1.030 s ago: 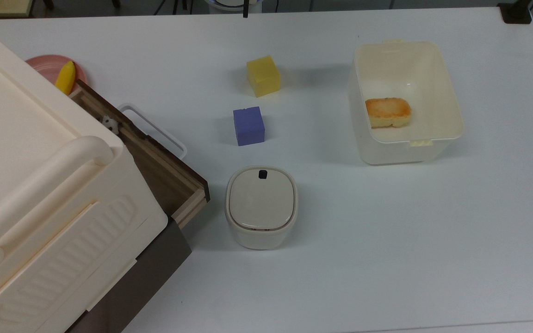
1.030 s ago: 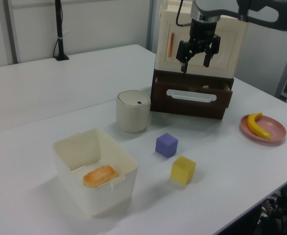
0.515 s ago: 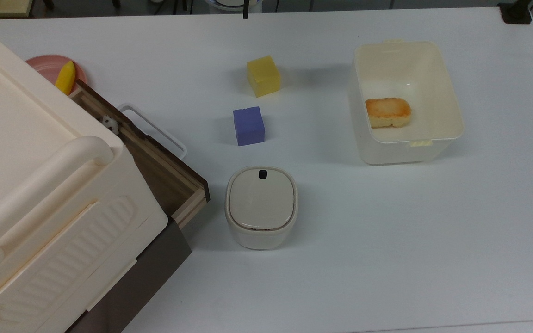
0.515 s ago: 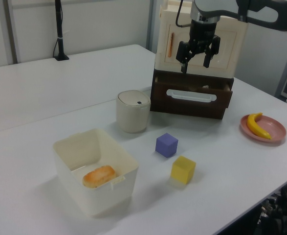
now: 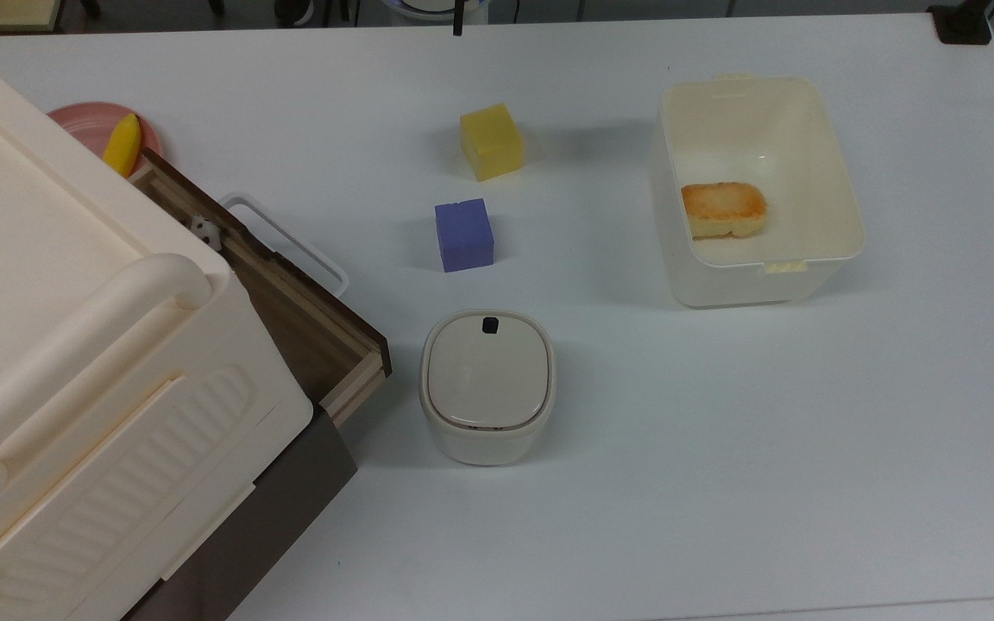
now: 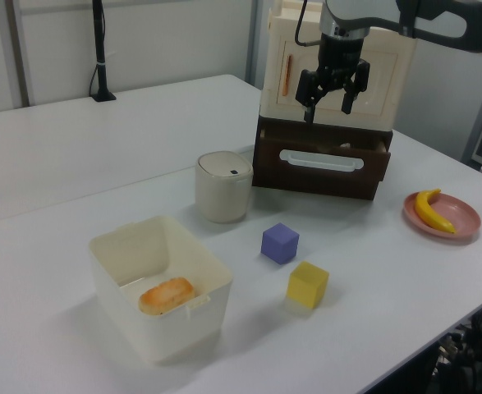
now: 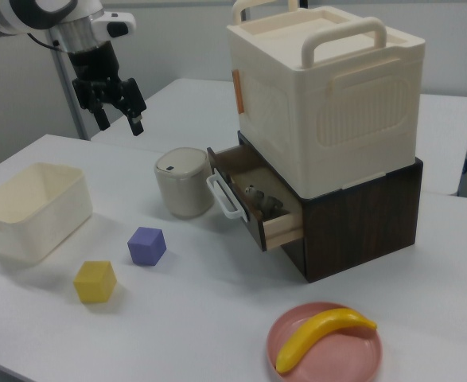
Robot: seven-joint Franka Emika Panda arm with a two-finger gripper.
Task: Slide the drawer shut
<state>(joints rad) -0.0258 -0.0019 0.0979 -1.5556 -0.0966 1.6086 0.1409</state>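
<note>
With the drawer (image 7: 253,205) pulled partway out beneath the cream cabinet (image 7: 328,87), the tool (image 7: 115,107), fingers spread and grasping nothing, hangs high above the tabletop (image 7: 217,318) and should descend to the white loop handle (image 7: 223,197) and press squarely inward.

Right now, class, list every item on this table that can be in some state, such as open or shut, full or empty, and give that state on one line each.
drawer: partly open, small items inside.
gripper: open, empty, held above the table.
bin: open-topped, holds one piece of bread.
lidded container: lid shut.
plate: holds a banana.
purple cube: resting on the table.
yellow cube: resting on the table.
</note>
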